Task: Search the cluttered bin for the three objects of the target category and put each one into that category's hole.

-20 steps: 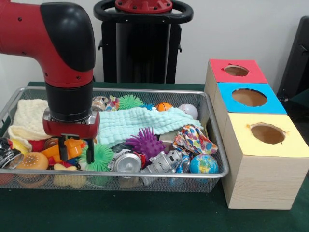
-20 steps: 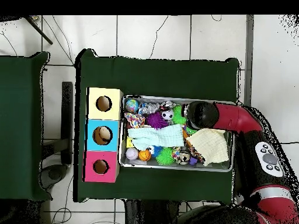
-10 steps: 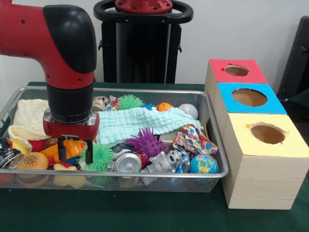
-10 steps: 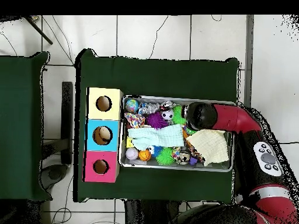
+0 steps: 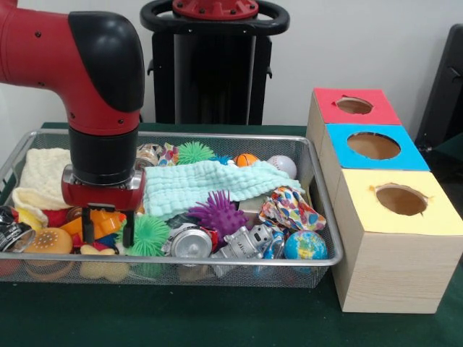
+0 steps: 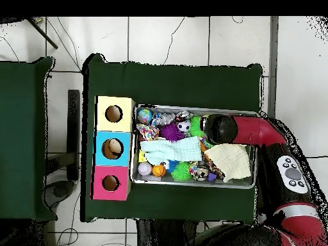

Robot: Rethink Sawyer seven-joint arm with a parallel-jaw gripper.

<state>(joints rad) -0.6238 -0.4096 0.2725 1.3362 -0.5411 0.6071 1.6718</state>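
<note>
My gripper point(image 5: 108, 228) hangs low in the left part of the wire bin point(image 5: 318, 189), open. Its two black fingers point(image 5: 88, 225) straddle an orange plastic toy point(image 5: 107, 219), and I cannot tell if they touch it. A green spiky ball point(image 5: 150, 233) lies just right of the gripper and a burger toy point(image 5: 48, 241) just left. A purple spiky ball point(image 5: 219, 213), a metal can point(image 5: 190, 243), a globe ball point(image 5: 304, 245), a baseball point(image 5: 283, 166) and a small basketball point(image 5: 247, 160) lie further right. In the overhead view the arm's wrist point(image 6: 216, 127) hides the gripper.
A mint cloth point(image 5: 210, 181) covers the bin's middle and a cream cloth point(image 5: 43, 173) its back left. Right of the bin stand three boxes with round holes: red point(image 5: 354, 106), blue point(image 5: 374, 147), yellow point(image 5: 400, 200). In the overhead view something lies in the blue box's hole point(image 6: 114, 148).
The gripper has shifted slightly left and lower into the bin, so its fingers now stand on both sides of the orange toy. The other objects have not moved.
</note>
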